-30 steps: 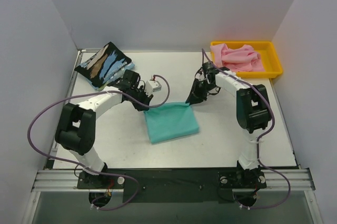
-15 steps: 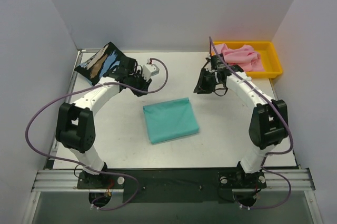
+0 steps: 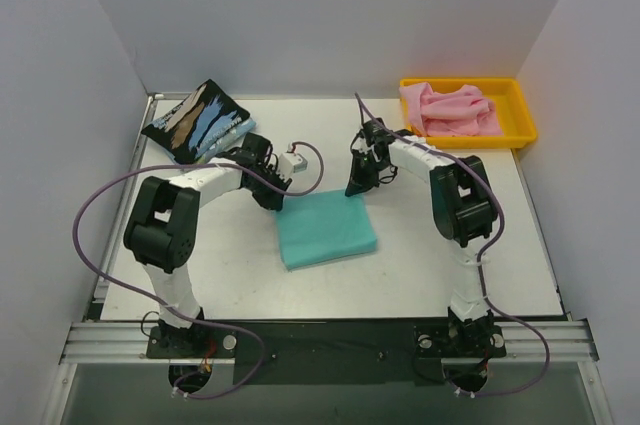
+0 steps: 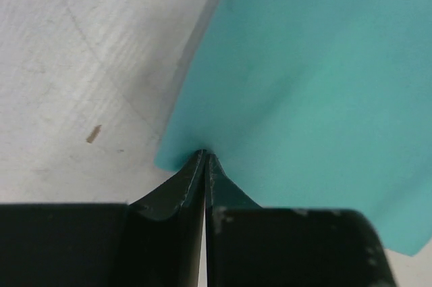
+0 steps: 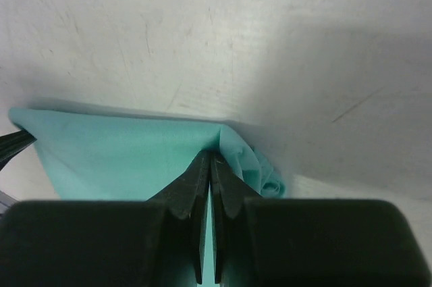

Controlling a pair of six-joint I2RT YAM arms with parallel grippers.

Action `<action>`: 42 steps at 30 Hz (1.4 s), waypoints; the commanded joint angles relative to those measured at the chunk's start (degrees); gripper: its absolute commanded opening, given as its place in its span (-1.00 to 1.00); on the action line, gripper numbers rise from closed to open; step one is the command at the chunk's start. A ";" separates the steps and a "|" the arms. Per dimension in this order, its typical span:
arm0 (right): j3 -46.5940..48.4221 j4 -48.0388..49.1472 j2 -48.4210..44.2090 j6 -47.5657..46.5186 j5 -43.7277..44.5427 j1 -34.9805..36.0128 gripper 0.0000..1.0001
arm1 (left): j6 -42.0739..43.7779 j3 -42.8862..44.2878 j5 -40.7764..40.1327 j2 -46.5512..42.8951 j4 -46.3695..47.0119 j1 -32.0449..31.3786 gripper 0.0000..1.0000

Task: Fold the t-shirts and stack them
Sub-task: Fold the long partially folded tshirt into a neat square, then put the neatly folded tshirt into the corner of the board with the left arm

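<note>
**Top view.** The teal t-shirt [image 3: 327, 232] lies folded in a flat rectangle near the middle of the desk [image 3: 430, 255]. The left pincer [image 3: 278, 201] sits at its 11 o'clock corner and the right pincer [image 3: 354, 189] at its 1 o'clock corner, both low on the cloth's far edge. At 10 o'clock from the teal one, well apart, the black streaked t-shirt [image 3: 197, 123] lies folded at the desk's far left corner, just beyond the left arm's wrist. At 2 o'clock, the yellow tray [image 3: 522, 117] holds the pink t-shirt [image 3: 450, 110] in a loose heap. Nothing lies between the pincers and the teal cloth. Purple cables [image 3: 92, 230] loop out from both arms.

**Left wrist.** The left pincer [image 4: 204, 159] has its two dark fingers pressed together, nipping the very corner of the teal t-shirt [image 4: 304, 84], which spreads away toward 1 o'clock. Bare scuffed desk [image 4: 88, 44] fills the 10 o'clock side, with a small brown speck [image 4: 94, 134] on it.

**Right wrist.** The right pincer [image 5: 209, 160] is closed tight on the edge of the teal t-shirt [image 5: 121, 155]. The cloth stretches off toward 9 o'clock and bunches into small folds at 3 o'clock beside the tips. Grey desk [image 5: 202, 30] lies beyond at 12 o'clock.
</note>
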 commanded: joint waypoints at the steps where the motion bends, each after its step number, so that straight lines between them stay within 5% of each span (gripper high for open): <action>1: 5.84 -0.89 1.11 0.62 2.58 -0.99 -1.00 | -0.74 4.04 -2.35 3.48 6.07 1.96 -0.73; 7: 7.34 -1.24 1.99 0.44 2.49 -2.74 -1.00 | -6.17 5.97 -1.99 4.37 8.97 1.96 -0.60; 11: 11.38 -4.14 1.30 0.01 4.42 -4.94 -1.00 | -10.75 9.57 -7.79 3.23 9.85 2.57 -0.29; 15: 14.72 -7.48 -1.95 -1.48 6.44 -6.00 -0.64 | -16.89 12.12 -14.20 0.59 8.45 3.45 0.06; 22: 6.58 -11.35 -11.01 -6.14 5.84 -6.00 0.16 | -35.79 6.44 -13.08 -7.75 3.53 4.77 0.18; 33: -10.74 -8.02 -13.65 -3.87 0.48 -3.10 0.22 | -55.22 -16.07 -4.29 -13.65 11.60 4.51 0.43; 42: -20.16 1.91 -11.81 1.85 -4.01 -2.75 0.16 | -61.81 -20.47 -3.76 -9.08 17.76 2.49 0.43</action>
